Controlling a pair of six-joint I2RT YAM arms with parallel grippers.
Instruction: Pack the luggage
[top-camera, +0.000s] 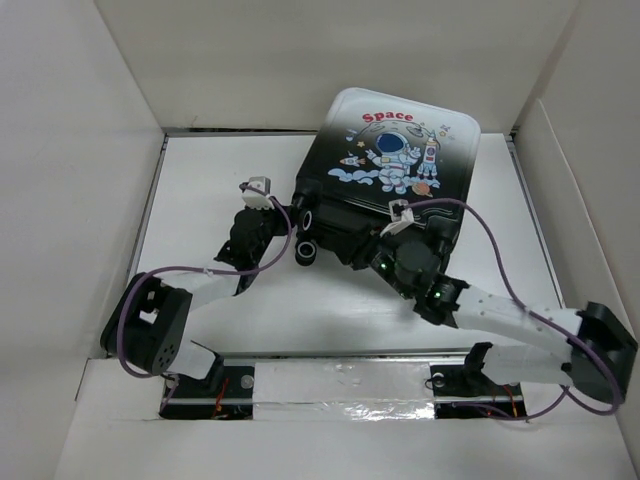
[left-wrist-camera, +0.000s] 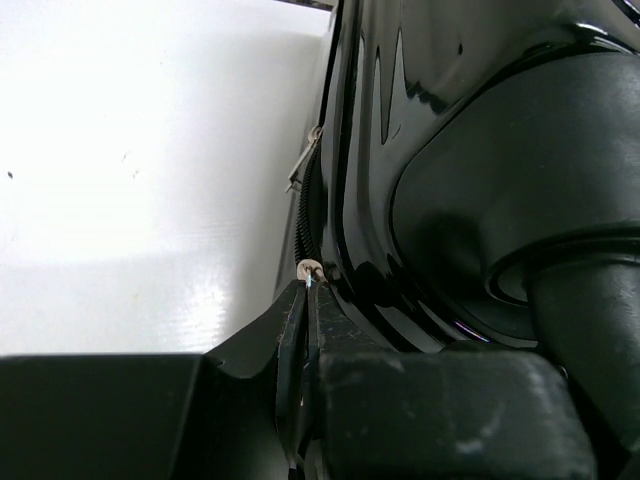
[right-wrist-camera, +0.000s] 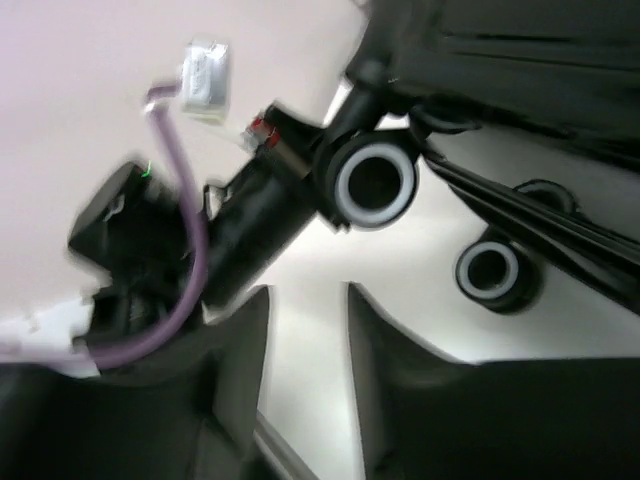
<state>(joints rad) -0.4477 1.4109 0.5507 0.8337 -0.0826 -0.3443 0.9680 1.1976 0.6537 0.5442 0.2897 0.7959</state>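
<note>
On the white table (top-camera: 200, 170), we see the left gripper (left-wrist-camera: 308, 290) pinched together on a small silver zip tab (left-wrist-camera: 311, 268) at the near left edge of the closed luggage (top-camera: 400, 150), lying print-up toward the back, while the right gripper (right-wrist-camera: 308, 300), fingers apart and empty, hovers near its wheels (right-wrist-camera: 373, 183).

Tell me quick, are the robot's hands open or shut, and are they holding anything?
Left gripper: closed, pinching a zipper pull on the luggage.
Right gripper: open, nothing between its fingers.
</note>
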